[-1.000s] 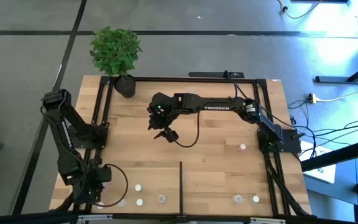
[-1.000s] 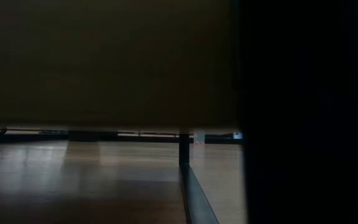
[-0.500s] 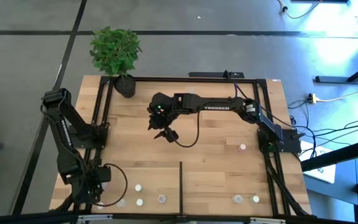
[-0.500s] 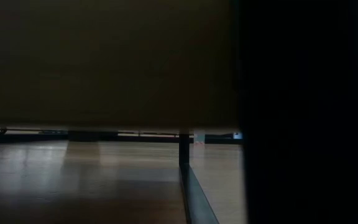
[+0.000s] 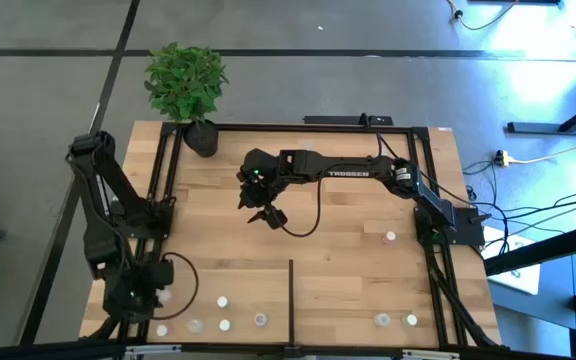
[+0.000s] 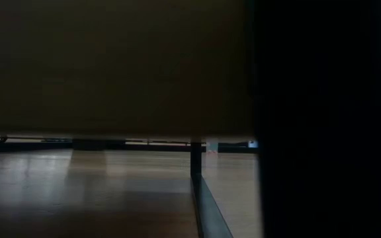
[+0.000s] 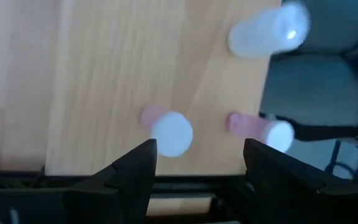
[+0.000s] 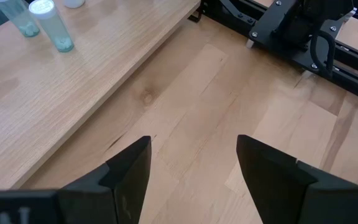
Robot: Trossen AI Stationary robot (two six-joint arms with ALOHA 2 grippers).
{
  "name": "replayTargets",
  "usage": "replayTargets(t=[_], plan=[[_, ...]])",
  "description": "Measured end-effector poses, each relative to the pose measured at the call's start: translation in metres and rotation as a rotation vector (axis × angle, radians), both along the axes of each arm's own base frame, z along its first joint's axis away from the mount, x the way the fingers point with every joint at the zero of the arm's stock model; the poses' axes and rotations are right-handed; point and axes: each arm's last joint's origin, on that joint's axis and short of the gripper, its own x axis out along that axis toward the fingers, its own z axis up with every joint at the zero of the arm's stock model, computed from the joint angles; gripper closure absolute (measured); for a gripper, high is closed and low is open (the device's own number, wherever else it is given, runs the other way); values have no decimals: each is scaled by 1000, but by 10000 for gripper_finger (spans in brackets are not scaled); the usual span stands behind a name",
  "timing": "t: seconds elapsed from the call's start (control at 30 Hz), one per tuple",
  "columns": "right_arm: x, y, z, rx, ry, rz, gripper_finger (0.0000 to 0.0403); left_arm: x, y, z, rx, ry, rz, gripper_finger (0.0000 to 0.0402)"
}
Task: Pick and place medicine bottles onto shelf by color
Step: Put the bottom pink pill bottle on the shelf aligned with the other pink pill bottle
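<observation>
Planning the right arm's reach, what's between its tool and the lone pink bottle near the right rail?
In the high view, between the right tool and the pink bottle: bare wood, crossed by a black cable.

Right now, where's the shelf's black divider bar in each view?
High view: divider bar at bottom centre, running up from the table's near edge.
Low view: probably the dark post and rail just right of centre.
Left wrist view: not in it.
Right wrist view: not in it.
Shared landmark: the light-wood shelf boards.
</observation>
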Motion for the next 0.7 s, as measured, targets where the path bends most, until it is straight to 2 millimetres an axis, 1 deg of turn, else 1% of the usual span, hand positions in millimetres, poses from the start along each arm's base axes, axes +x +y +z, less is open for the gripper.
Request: replayTargets(t=[0.13, 0.33, 0.5, 0.6, 0.7], plan=[[0, 0, 0, 0, 0, 0, 163, -1, 9, 4, 31, -49, 23, 167], [0, 0, 0, 0, 0, 0, 163, 0, 23, 1, 155, -18, 56, 167], [0, 0, 0, 0, 0, 0, 163, 6, 34, -1, 243, 0, 83, 167], [0, 0, 0, 0, 0, 0, 163, 9, 36, -5, 255, 39, 96, 166], [0, 0, 0, 0, 0, 0, 163, 14, 33, -11, 279, 68, 102, 166]])
